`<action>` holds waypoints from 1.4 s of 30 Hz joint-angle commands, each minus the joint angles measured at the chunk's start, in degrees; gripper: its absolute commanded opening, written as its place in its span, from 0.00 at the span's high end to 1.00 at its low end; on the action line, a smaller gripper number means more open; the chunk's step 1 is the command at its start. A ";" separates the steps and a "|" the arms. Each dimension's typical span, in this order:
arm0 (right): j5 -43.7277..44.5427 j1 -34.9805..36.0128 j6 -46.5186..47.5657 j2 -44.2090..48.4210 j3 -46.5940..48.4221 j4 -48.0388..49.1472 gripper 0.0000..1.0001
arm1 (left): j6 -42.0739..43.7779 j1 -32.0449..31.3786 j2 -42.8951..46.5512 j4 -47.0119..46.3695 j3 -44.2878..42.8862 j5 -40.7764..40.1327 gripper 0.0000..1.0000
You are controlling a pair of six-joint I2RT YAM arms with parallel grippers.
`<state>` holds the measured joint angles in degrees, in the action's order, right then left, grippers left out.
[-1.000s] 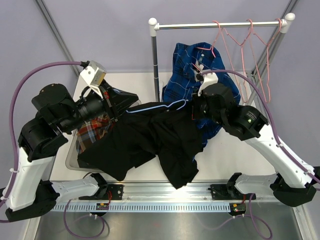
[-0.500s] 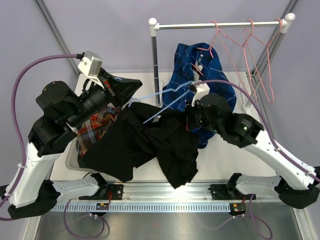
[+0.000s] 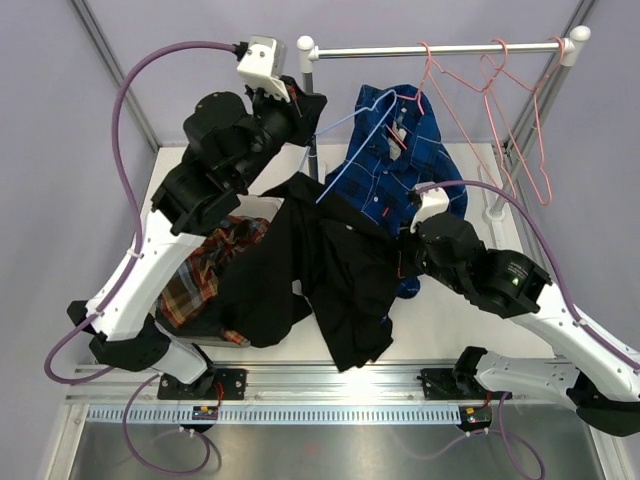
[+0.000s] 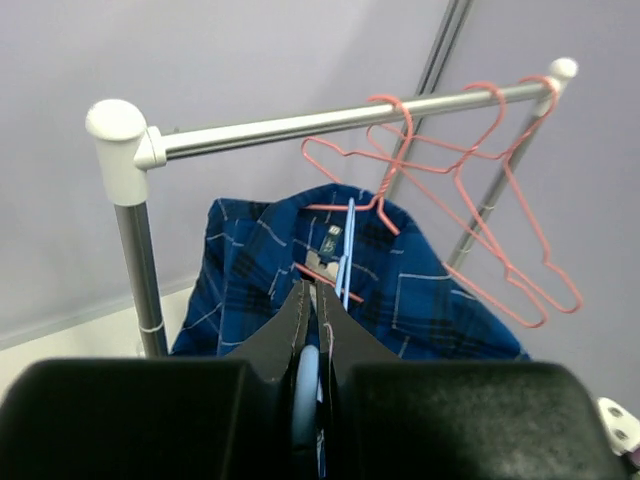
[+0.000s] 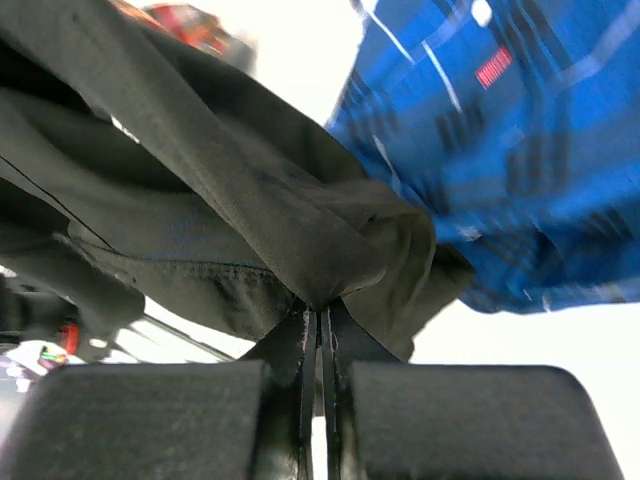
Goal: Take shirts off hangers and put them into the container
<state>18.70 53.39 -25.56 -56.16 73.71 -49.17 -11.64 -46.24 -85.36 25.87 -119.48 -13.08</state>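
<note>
The left gripper was clamped on the wire of the blue hanger, raised close to the left post of the rail stand. The right gripper was pinched shut on a fold of the black shirt, well above the table. The black shirt draped from the hanger down across the table centre, partly covering the plaid shirt at the left. The blue checked shirt hung from the rail on a pink hanger, just behind the right gripper. Two bare pink hangers hung further right on the rail. The table surface was white; a slotted metal track carried the arm bases along its near edge. The surrounding walls were plain pale lavender, crossed by slanted metal struts.
</note>
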 commanded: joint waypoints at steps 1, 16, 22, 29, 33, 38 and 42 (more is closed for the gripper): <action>3.90 0.58 -2.21 1.15 -1.72 -5.23 1.00 | 3.47 0.27 3.09 -3.53 1.93 -4.33 1.00; 3.55 1.19 11.40 1.41 21.44 -9.98 0.01 | -3.48 0.18 7.47 17.01 1.44 32.58 1.00; -6.63 1.19 19.40 -2.89 32.18 -14.28 0.04 | 0.73 0.10 10.74 27.91 0.22 42.31 1.00; -30.80 1.19 24.59 -5.62 30.27 -14.38 0.15 | 1.27 0.18 11.36 30.57 -0.32 55.52 1.00; -39.16 1.20 24.95 -7.38 28.77 -14.03 0.18 | -0.92 0.18 11.97 26.69 0.92 59.05 1.00; -43.04 1.19 24.16 -6.77 25.52 -11.39 0.26 | -1.72 0.18 10.92 24.76 0.83 59.75 1.00; -44.71 1.19 23.28 -5.72 23.41 -10.16 0.35 | -2.34 0.18 10.39 23.62 1.01 60.10 1.00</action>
<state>-20.75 54.24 -4.25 -62.81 98.15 -60.58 -11.00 -46.02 -75.11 55.79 -117.95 43.22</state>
